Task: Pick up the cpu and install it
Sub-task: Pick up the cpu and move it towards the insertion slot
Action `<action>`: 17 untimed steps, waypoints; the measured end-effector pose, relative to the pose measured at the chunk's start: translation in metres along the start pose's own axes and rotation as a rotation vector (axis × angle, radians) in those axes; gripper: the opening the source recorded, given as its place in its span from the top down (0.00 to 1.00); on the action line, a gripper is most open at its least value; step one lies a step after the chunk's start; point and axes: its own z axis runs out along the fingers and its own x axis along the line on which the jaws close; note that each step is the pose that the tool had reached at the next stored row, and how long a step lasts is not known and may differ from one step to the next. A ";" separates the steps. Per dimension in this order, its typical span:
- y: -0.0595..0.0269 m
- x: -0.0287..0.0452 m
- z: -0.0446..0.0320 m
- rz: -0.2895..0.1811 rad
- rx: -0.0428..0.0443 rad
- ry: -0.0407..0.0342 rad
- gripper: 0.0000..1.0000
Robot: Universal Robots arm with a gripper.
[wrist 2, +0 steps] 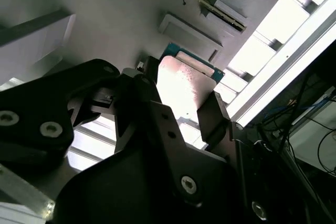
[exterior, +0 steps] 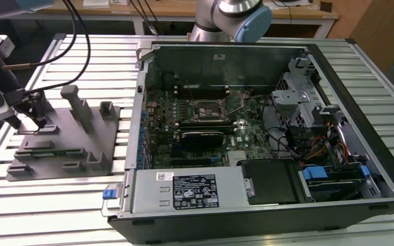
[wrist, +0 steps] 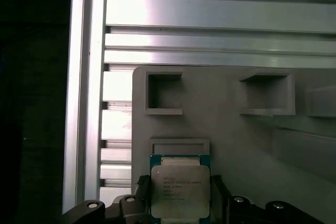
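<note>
end effector (wrist: 180, 183) clamps the cpu (wrist: 180, 195) on the grey tray (wrist: 226, 129).

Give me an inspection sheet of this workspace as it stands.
surface: slatted metal table, carrying everything.
job's things: cpu at the grey tray; socket inside the open computer case.
clutter: memory module on the tray; papers and small things on the desk behind.
grippers: gripper low over the tray, closed on the cpu's edges.
cables: black cables hanging above the table; wiring inside the case.
surroundings: wooden desk behind.
</note>
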 end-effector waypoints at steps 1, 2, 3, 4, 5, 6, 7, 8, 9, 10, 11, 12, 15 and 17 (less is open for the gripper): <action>0.0000 0.0000 -0.0008 0.000 0.0000 0.0000 0.46; 0.0001 0.0000 -0.0014 0.000 0.0000 0.0000 0.46; 0.0001 0.0000 -0.0022 0.000 0.0000 0.0000 0.46; 0.0001 0.0000 -0.0029 0.000 0.0000 0.0000 0.46; 0.0001 0.0000 -0.0035 0.000 0.0000 0.0000 0.46; 0.0002 -0.0001 -0.0041 0.000 0.0000 0.0000 0.46; 0.0002 -0.0001 -0.0048 0.000 0.0000 -0.0001 0.46; 0.0002 -0.0001 -0.0055 0.000 0.0000 0.0000 0.46; 0.0002 -0.0001 -0.0060 0.000 -0.0001 -0.0001 0.46; 0.0003 -0.0001 -0.0066 0.000 0.0000 -0.0001 0.46; 0.0003 -0.0001 -0.0071 0.000 0.0000 -0.0001 0.46; 0.0003 -0.0001 -0.0075 0.000 -0.0001 -0.0002 0.46; 0.0003 -0.0001 -0.0086 0.000 -0.0003 -0.0002 0.46; 0.0003 -0.0001 -0.0092 0.000 -0.0003 0.0000 0.46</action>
